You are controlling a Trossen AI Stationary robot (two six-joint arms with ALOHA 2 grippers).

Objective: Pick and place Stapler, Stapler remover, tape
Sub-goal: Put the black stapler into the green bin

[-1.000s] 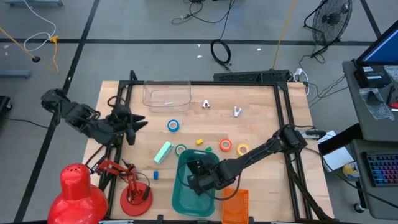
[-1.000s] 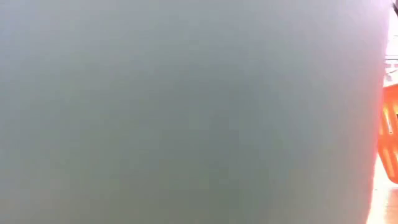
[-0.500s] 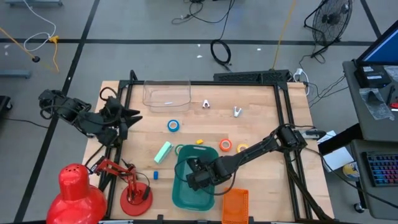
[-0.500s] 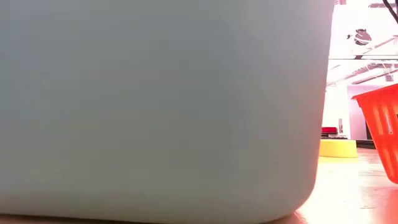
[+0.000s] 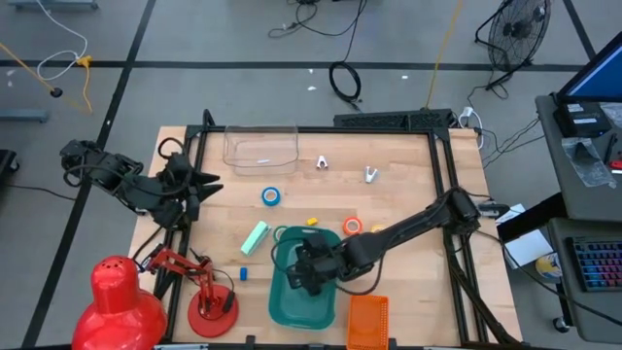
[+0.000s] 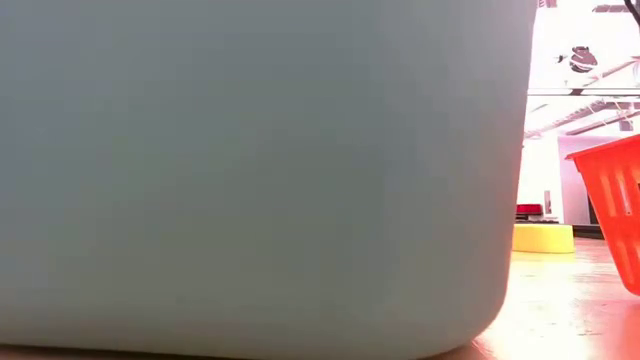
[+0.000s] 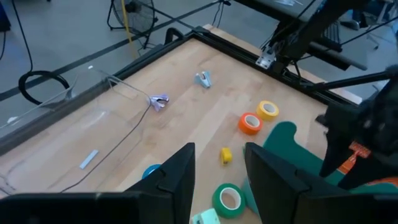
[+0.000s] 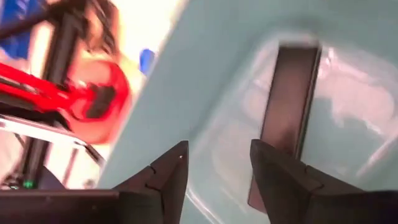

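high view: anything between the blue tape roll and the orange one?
Mostly bare wood between blue tape and orange tape; a small yellow block sits just beside that line, seen in the high view.

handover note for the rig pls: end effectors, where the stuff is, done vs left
Right end effector: open, empty, over the teal plastic bin.
Left end effector: open, empty, waiting at the table's left edge.
Done: a dark bar-shaped item, probably the stapler, lies in the bin.
Left on the wooden table: blue tape roll, green tape roll, orange tape roll, yellow tape roll. Two small metal clips near the far edge, possibly staple removers.
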